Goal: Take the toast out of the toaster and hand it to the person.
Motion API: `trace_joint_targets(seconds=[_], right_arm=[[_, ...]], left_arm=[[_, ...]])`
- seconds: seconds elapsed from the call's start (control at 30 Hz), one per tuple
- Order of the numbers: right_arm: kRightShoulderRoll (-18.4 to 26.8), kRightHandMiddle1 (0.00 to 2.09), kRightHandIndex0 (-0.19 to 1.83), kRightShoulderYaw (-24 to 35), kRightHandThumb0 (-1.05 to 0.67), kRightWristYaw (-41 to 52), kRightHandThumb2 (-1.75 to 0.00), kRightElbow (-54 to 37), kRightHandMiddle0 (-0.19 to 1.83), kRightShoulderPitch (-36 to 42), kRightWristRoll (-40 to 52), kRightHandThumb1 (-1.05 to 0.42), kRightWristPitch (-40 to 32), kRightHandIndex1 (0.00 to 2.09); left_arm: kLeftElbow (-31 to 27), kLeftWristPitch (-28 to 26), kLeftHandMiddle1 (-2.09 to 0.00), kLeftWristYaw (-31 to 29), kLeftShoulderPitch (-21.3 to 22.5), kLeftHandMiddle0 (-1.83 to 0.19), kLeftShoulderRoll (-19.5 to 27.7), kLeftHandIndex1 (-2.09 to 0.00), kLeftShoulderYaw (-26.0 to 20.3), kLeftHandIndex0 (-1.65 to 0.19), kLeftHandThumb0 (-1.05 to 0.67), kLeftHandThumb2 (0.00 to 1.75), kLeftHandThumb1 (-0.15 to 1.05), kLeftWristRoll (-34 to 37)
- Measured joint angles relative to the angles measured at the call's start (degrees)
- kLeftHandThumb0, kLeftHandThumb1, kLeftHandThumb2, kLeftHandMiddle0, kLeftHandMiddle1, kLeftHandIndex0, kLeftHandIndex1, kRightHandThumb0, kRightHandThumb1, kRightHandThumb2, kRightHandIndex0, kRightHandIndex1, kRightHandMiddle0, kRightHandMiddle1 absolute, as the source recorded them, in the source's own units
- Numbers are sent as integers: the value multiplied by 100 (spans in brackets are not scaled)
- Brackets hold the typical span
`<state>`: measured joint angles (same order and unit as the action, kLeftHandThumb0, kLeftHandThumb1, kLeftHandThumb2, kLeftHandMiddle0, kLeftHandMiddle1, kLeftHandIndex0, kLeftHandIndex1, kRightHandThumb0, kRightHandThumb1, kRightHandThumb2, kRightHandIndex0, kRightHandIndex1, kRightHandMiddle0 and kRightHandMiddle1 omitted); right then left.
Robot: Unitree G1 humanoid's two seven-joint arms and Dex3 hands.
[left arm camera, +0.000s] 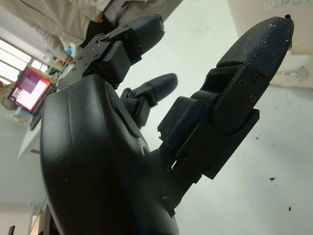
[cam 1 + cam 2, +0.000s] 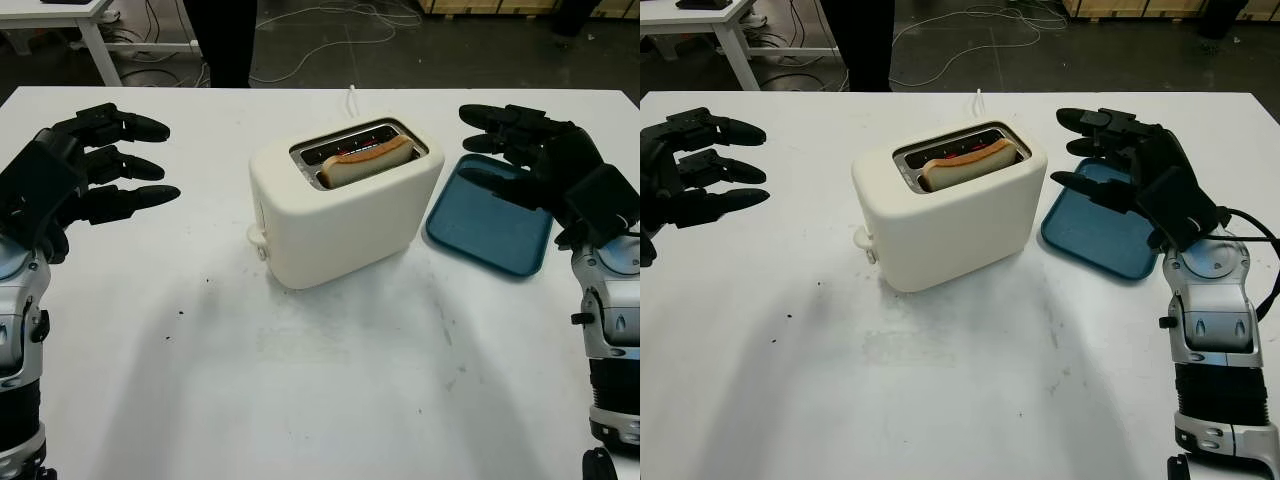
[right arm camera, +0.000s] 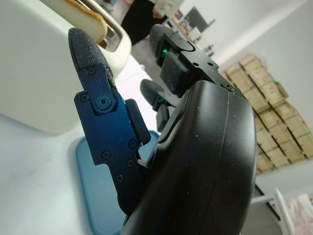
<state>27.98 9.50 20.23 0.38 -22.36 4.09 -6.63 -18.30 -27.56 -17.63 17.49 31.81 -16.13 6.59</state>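
A cream toaster [image 2: 340,210] stands at the middle of the white table, with a slice of toast [image 2: 366,160] sticking up out of its front slot. My left hand [image 2: 120,160] hovers open to the left of the toaster, well apart from it. Open too, my right hand [image 2: 500,145] hangs to the toaster's right, above the blue tray. A person in a light top and dark trousers [image 2: 222,40] stands beyond the far table edge. In the right wrist view the toast [image 3: 90,17] shows just past my fingers.
A blue tray [image 2: 495,225] lies flat right of the toaster. The toaster's white cord [image 2: 352,98] runs off the far edge. A white desk [image 2: 70,25] and cables stand on the floor behind. Small dark crumbs dot the table front left.
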Motion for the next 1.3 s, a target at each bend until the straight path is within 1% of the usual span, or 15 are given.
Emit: trace_joint_targets(seconds=[0.93,1.13,1.3], right_arm=[[0,1,26,0,-54,1,0,-1,66,-1,-2,-78,-9,84],[0,1,26,-1,-57,1,0,-1,66,-1,-3,-78,-9,84],[0,1,25,0,-56,2,0,-1,66,-1,1,-78,-9,85]], left_arm=[[0,0,-101,-3,0,-50,0,-84,3,-48,-98,0,59,-10],[0,0,-101,-3,0,-49,-1,-85,3,-47,-98,0,59,-9],[0,0,-102,-3,0,-49,-1,-85,3,-47,-98,0,59,-10]])
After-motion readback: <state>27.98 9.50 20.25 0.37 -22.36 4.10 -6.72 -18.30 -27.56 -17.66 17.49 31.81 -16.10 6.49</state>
